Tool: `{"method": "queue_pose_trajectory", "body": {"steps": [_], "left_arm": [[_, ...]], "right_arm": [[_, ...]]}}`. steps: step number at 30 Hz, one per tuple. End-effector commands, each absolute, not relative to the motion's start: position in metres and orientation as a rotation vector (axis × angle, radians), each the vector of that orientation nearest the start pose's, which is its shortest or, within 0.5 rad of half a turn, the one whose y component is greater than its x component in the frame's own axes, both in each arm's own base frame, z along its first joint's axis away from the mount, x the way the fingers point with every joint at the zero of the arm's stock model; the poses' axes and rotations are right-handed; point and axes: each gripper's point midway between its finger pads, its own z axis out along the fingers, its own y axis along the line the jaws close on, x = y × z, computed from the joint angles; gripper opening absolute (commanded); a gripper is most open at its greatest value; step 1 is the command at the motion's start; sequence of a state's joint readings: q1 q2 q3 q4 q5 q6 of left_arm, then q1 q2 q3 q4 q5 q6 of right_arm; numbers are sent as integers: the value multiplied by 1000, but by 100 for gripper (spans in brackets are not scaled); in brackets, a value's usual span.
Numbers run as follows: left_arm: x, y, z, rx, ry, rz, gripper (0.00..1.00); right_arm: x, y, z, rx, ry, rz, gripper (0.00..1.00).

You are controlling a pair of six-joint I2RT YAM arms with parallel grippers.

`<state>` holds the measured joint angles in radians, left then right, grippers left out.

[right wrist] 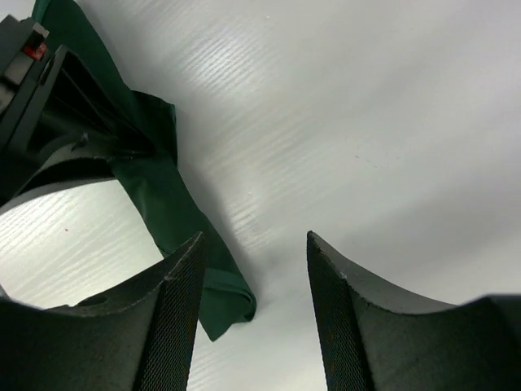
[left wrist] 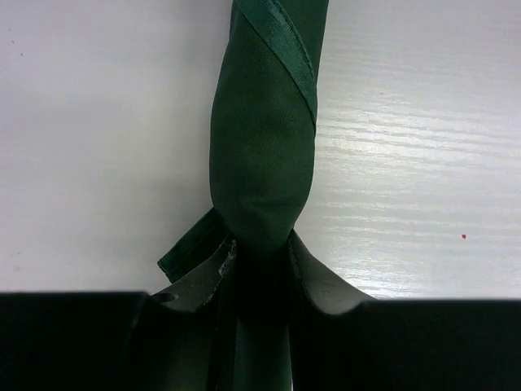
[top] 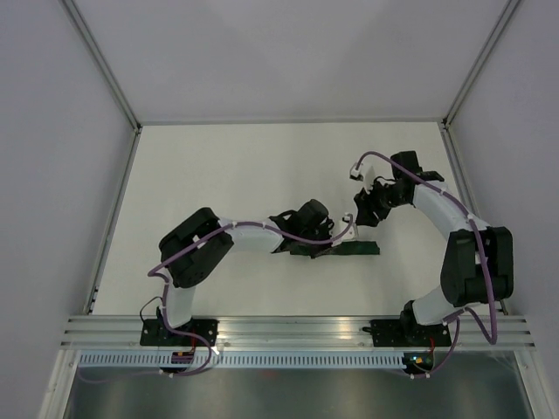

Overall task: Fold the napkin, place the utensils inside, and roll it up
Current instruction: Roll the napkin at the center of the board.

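Left gripper (left wrist: 256, 254) pinching the middle of the rolled napkin (left wrist: 262, 147) at mid-table (top: 218, 166), forearm reaching rightward. Right gripper (right wrist: 254, 244), jaws spread, hovers beside the napkin's right end, arm arched inward.

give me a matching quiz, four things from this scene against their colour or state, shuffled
Things:
1. napkin
2. left gripper
3. right gripper
4. table

States:
a. open, holding nothing
b. dark green, rolled into a tube
c. white
d. shut, pinching the middle of the roll

Pairs: 1-b, 2-d, 3-a, 4-c
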<state>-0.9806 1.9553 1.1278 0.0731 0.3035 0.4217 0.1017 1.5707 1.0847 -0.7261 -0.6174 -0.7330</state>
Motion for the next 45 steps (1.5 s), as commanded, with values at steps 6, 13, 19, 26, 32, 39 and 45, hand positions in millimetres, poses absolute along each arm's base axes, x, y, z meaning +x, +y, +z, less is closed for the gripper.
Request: {"method": "queue_pose_trajectory", "body": {"steps": [6, 13, 19, 26, 32, 39, 45], "left_arm": [[217, -392, -5, 1588, 2115, -941, 13], [217, -391, -11, 1580, 2251, -1049, 13], [214, -393, -18, 1573, 2340, -1092, 13], [213, -391, -22, 1568, 2388, -1101, 14], [214, -391, -21, 1556, 2408, -1120, 19], [218, -389, -22, 1518, 2450, -1122, 39], [232, -396, 0, 1458, 2383, -1124, 52]], "right_arm": [[276, 104, 113, -1229, 1942, 472, 62], [251, 119, 91, -1394, 1843, 372, 66], [245, 146, 63, -1524, 1789, 283, 66], [246, 155, 47, -1582, 1780, 239, 66], [241, 157, 31, -1650, 1794, 215, 64], [240, 153, 21, -1685, 1824, 207, 42], [236, 150, 16, -1710, 1848, 212, 29]]}}
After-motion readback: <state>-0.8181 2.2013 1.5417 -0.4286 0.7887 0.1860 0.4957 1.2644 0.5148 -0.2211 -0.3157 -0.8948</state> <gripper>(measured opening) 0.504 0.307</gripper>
